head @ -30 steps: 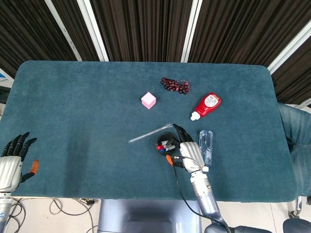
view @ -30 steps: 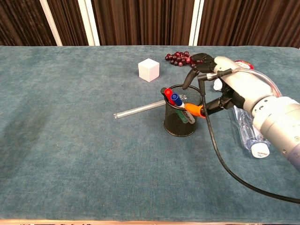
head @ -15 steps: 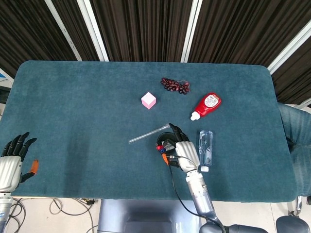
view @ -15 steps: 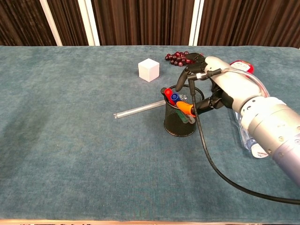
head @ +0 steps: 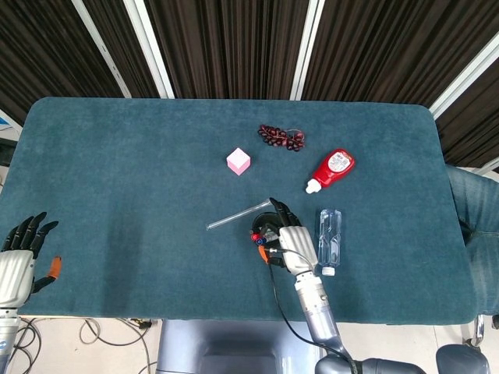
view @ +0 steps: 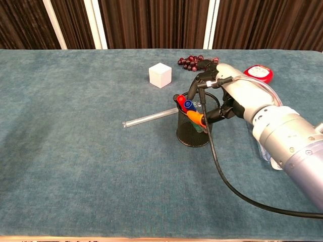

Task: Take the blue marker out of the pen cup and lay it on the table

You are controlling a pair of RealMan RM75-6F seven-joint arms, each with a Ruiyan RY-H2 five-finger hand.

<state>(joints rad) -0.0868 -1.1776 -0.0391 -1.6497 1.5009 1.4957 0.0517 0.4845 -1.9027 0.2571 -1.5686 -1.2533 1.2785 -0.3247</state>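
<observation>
A black mesh pen cup [view: 193,132] stands upright near the table's front middle, also visible from above [head: 263,231]. A blue marker [view: 189,105] and a red marker [view: 180,100] lean against its left rim. My right hand [view: 236,97] is at the cup's right side, with its fingers [view: 199,83] arched over the rim and its orange-tipped thumb just right of the blue marker's cap. Whether the thumb touches the cap I cannot tell; nothing is lifted. In the head view the right hand [head: 292,242] covers part of the cup. My left hand [head: 19,257] rests with fingers spread at the table's front left corner.
A clear glass rod [view: 151,117] lies just left of the cup. A pale cube [view: 160,74] and a dark bead cluster [view: 190,62] sit further back. Behind the right hand lies a red bottle [head: 331,169], and a clear bottle [head: 329,236] lies right of it.
My right hand has shifted left, bringing its fingers over the cup's rim and its thumb close to the blue marker. The left hand has not moved.
</observation>
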